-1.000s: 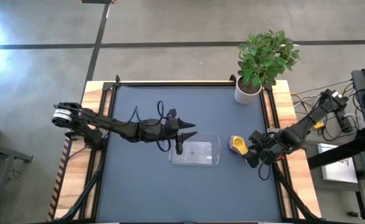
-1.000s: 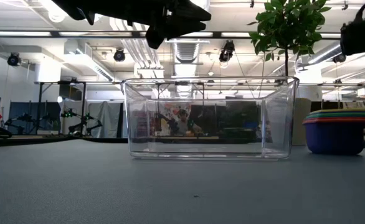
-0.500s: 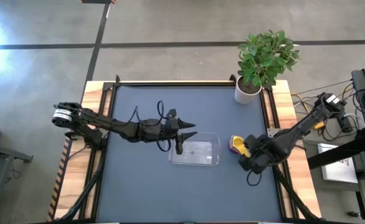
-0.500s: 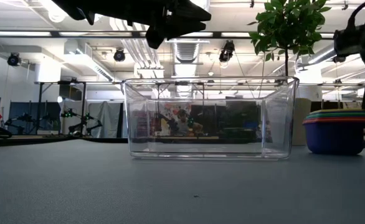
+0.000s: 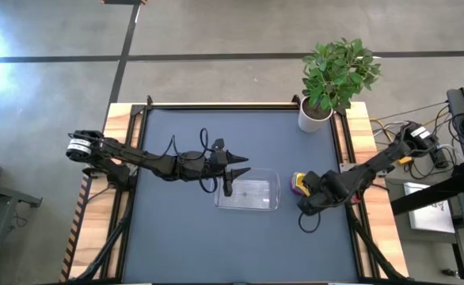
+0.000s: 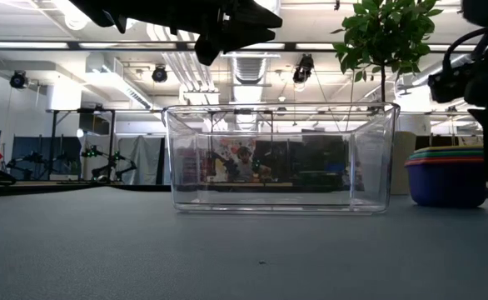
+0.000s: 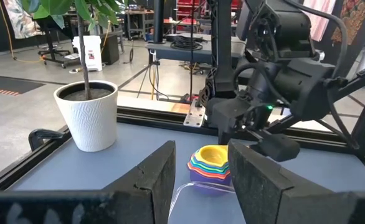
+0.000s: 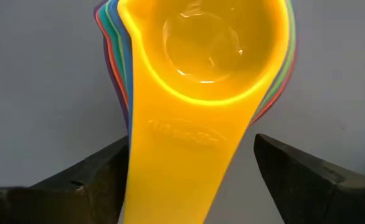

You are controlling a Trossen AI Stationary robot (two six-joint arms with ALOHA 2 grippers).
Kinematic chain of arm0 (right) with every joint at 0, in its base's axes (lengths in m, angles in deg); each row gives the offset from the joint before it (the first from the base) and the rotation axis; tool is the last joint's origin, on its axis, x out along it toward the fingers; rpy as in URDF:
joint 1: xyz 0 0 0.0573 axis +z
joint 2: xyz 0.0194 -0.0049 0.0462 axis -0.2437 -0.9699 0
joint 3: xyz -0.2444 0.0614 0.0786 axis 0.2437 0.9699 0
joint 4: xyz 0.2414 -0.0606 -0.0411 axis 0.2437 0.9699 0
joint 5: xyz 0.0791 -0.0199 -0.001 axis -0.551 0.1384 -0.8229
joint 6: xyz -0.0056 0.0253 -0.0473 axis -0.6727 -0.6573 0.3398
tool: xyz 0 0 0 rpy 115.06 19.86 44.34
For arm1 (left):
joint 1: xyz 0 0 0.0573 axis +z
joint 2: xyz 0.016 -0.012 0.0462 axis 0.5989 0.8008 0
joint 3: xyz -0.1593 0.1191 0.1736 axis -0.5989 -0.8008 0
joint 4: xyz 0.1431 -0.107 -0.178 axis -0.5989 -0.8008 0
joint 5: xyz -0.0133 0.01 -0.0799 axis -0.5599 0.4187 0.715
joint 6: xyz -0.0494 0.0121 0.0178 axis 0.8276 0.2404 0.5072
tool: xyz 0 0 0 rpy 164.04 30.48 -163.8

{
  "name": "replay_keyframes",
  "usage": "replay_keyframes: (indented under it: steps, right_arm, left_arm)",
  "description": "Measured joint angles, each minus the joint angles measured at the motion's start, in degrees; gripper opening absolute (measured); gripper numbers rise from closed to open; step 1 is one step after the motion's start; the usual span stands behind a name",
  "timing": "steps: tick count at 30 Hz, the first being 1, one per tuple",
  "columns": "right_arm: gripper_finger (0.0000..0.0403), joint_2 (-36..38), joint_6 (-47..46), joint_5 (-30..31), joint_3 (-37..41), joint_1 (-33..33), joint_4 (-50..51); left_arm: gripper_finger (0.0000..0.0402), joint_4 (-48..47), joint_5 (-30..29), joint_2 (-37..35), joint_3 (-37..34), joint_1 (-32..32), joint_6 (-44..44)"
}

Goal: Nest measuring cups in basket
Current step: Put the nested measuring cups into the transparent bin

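The measuring cups (image 5: pixel 299 183) sit nested in one stack on the table, just right of the basket, with the yellow cup (image 8: pixel 213 43) on top and a purple one at the bottom (image 6: pixel 446 185). The clear basket (image 5: pixel 248 194) stands mid-table and holds nothing. My right gripper (image 5: pixel 306 198) is open at the stack's near side, low over the table. Its fingers stand on either side of the yellow handle (image 8: pixel 182 155). My left gripper (image 5: pixel 234 172) hangs open above the basket's left end (image 6: pixel 177 158).
A white plant pot (image 5: pixel 313 117) with a leafy plant stands at the table's far right corner, behind the stack. Black rails and wooden strips (image 5: pixel 125 158) border the table. Bare dark table surface (image 5: pixel 184 245) lies near and left of the basket.
My right gripper has moved down, closing in on the stack of cups from its near right side. The cups, the basket and my left arm have stayed where they were.
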State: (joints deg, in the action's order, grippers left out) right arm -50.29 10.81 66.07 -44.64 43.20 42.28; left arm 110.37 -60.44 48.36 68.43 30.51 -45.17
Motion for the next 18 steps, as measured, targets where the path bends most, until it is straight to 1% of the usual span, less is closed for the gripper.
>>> replay_keyframes:
  steps: [5, 13, 18]
  right_arm:
    - [0.0263, 0.00, 1.64, -2.63, 0.00, -1.96, -0.28]
    - [0.0144, -0.02, 3.19, -4.07, 0.02, -2.05, -0.37]
    - [0.0141, 0.00, 4.40, -4.07, -0.72, -2.03, -0.36]
  left_arm:
    - [0.0130, -0.01, 0.01, 0.00, 0.00, 0.00, 0.00]
    - [0.0130, -0.01, 0.00, 0.02, 0.00, 0.00, 0.00]
    - [0.0130, -0.13, 0.00, -0.11, 0.00, 0.01, -0.24]
